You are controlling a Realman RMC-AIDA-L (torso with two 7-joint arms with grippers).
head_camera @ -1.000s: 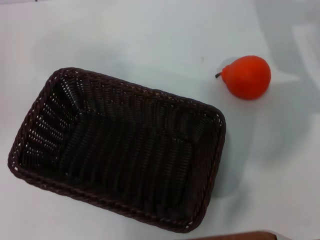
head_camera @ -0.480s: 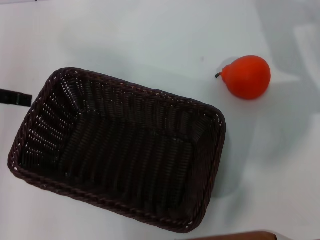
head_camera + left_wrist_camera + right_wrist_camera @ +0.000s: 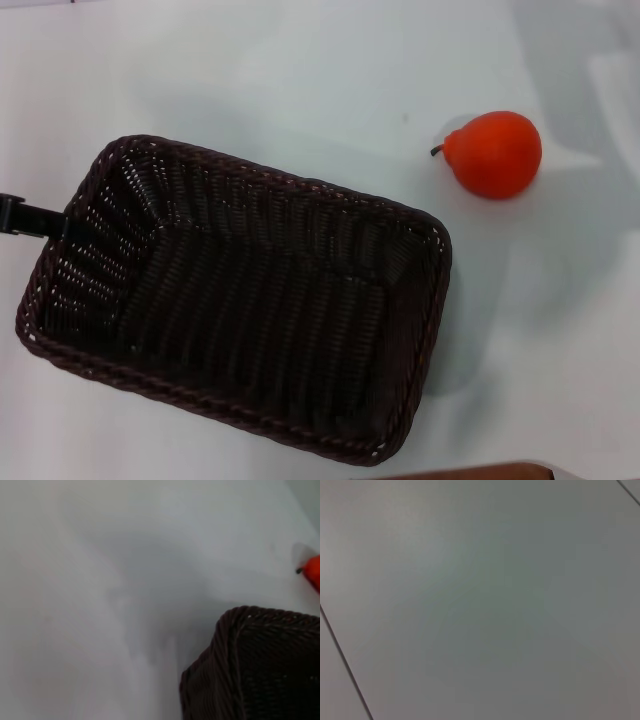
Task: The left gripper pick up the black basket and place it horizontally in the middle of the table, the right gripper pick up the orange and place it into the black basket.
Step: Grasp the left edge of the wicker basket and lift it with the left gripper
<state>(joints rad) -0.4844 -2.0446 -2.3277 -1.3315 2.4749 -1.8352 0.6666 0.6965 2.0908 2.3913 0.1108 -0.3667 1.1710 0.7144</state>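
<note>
The black basket (image 3: pixel 240 300) lies on the white table (image 3: pixel 300 80), slanted, filling the left and middle of the head view. It is empty. One corner of it shows in the left wrist view (image 3: pixel 260 665). A black bar of my left gripper (image 3: pixel 30 217) reaches in from the left edge and meets the basket's left rim. The orange (image 3: pixel 493 152), with a dark stem, sits on the table right of and beyond the basket; its edge shows in the left wrist view (image 3: pixel 314 572). My right gripper is out of view.
A brown edge (image 3: pixel 470 470) shows at the bottom of the head view. The right wrist view shows only plain grey surface (image 3: pixel 480 600) with a dark seam line.
My left gripper has come into the head view from the left edge and moved down and right until it meets the basket's left rim. The basket and the orange have not moved.
</note>
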